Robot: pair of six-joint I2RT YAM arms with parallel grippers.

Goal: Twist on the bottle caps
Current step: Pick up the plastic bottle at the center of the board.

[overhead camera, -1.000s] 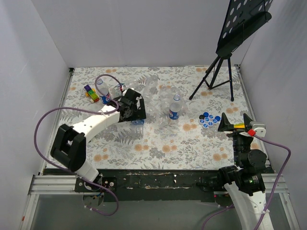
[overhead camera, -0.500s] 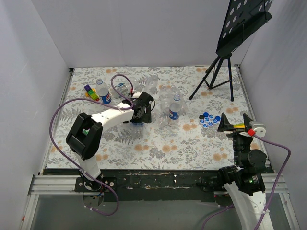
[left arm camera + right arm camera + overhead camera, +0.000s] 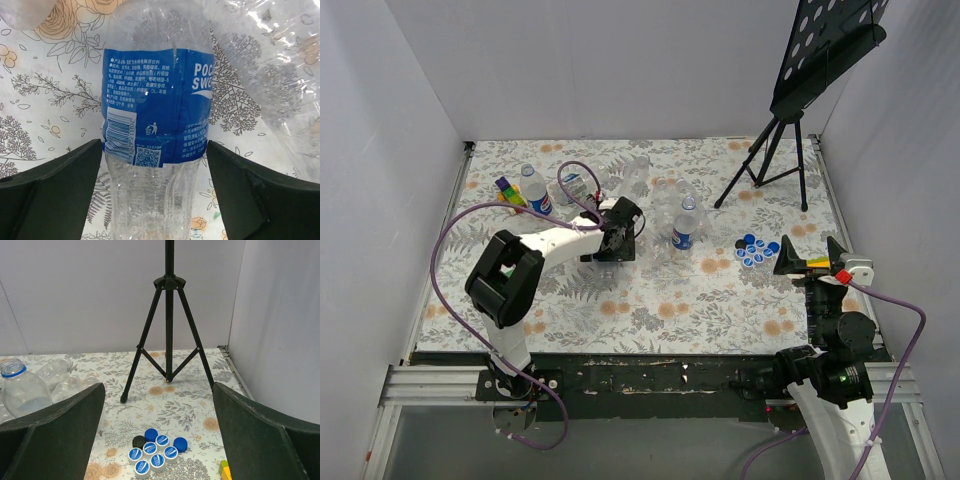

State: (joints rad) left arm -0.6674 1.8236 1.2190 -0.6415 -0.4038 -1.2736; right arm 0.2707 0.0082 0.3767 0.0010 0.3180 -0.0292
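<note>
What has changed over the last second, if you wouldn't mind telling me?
The left arm swung rightward toward the middle, and the left gripper now straddles a labelled bottle; a firm grip can't be confirmed. The right gripper, caps and stand stayed put.

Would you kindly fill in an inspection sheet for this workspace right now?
Surface: floral cloth, flat.
Job's things: labelled bottle between the left jaws; far-left bottle and middle bottle upright; clear bottles lying behind; blue caps clustered at right.
Clutter: toy blocks, far left.
Grippers: left gripper straddles the labelled bottle, contact unclear; right gripper open, empty.
Cables: purple left cable loops beside its arm; right cable likewise.
Surroundings: black tripod back right; white walls.
</note>
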